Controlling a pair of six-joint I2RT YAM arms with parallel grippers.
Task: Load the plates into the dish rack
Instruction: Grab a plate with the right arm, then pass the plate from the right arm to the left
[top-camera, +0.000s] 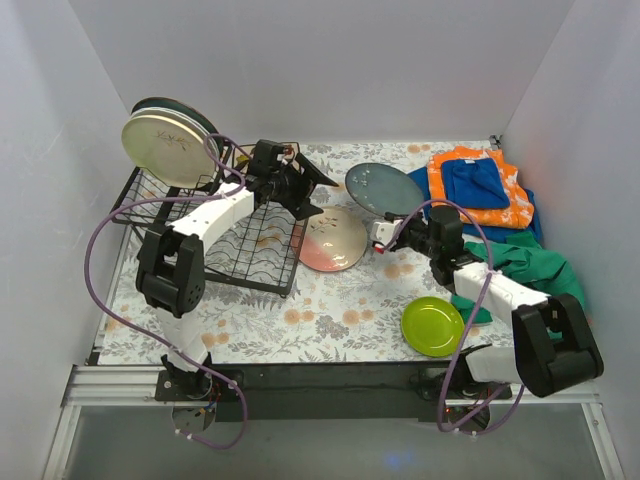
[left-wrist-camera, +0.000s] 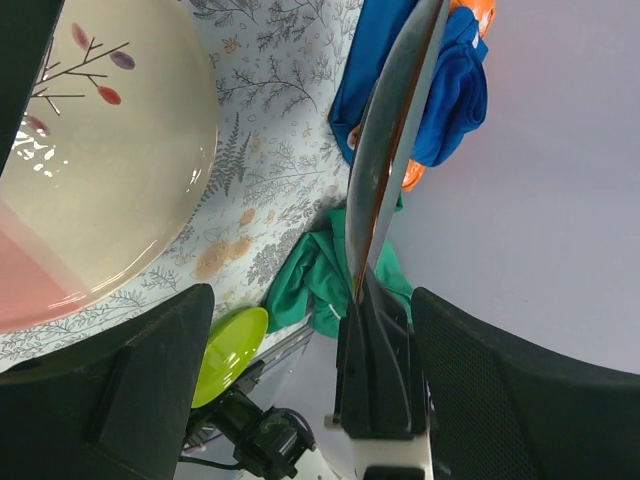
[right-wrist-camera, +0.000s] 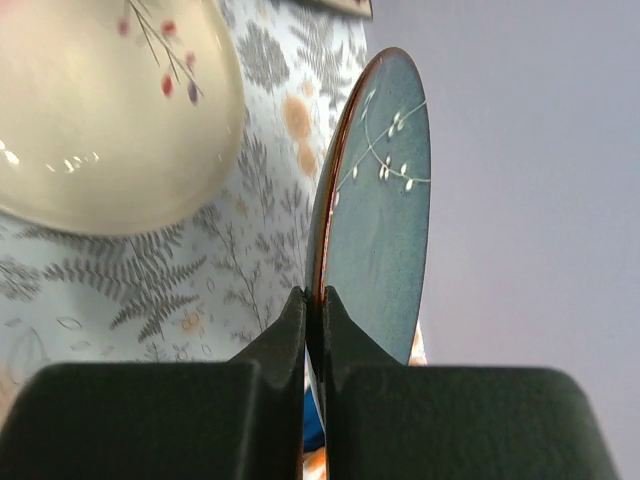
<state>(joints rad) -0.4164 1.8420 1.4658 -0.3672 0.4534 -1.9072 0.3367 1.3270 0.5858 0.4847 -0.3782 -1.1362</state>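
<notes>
Near the far edge of the desk (top-camera: 330, 310), the right hand (top-camera: 387, 224) clamps a blue-grey plate (top-camera: 385, 188); the left hand (top-camera: 316, 195) gapes apart.

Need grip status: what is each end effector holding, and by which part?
Right end effector pinches the blue-grey plate at its rim; left end effector is open, empty.

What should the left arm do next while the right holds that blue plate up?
Probably ease the left gripper forward until its open fingers straddle the blue-grey plate. The right gripper pinches the plate at its edge, off the table, and the left wrist view shows it edge-on between the open fingers, so a handover toward the dish rack looks set.
</notes>
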